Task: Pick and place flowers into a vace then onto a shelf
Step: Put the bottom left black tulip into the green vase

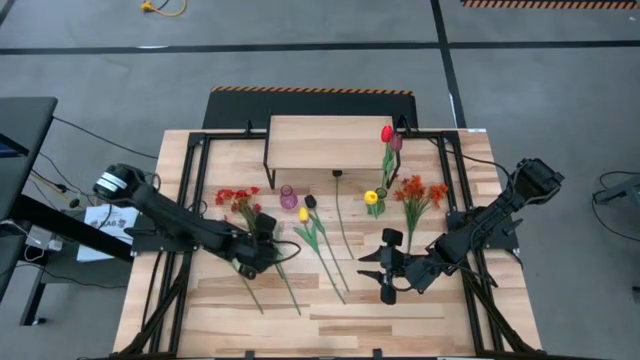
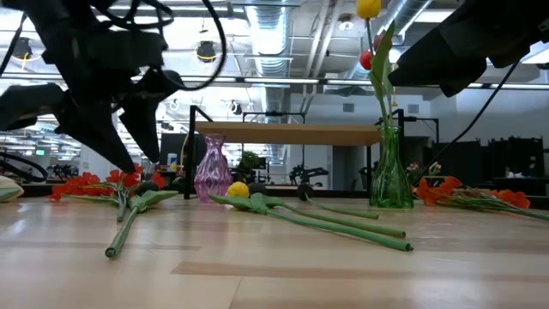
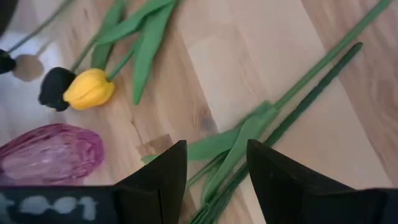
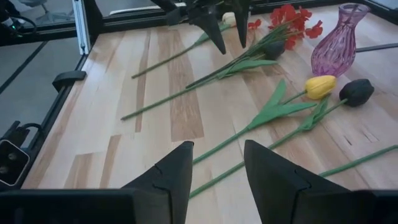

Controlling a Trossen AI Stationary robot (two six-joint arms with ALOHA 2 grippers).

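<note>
Loose flowers lie flat on the wood tabletop: a yellow tulip (image 3: pixel 89 88) and a dark tulip (image 3: pixel 55 87) beside an empty purple vase (image 1: pixel 288 197), and an orange-red spray (image 1: pixel 235 197) at the left. My left gripper (image 3: pixel 216 149) hangs open, pointing down over green stems and leaves (image 3: pixel 245 134) that run under its fingers. It stays just above them in the low view (image 2: pixel 141 163). A green glass vase (image 2: pixel 392 176) holds red and yellow tulips. The shelf (image 1: pixel 335 145) stands at the far edge. My right gripper (image 4: pixel 217 149) waits open, right of centre.
Another orange spray (image 1: pixel 420 190) lies right of the green vase. Long stems (image 1: pixel 335 270) cross the middle of the table between the two grippers. Bare planks lie along the near edge (image 1: pixel 330 330). A black frame (image 1: pixel 175 200) runs along the table's sides.
</note>
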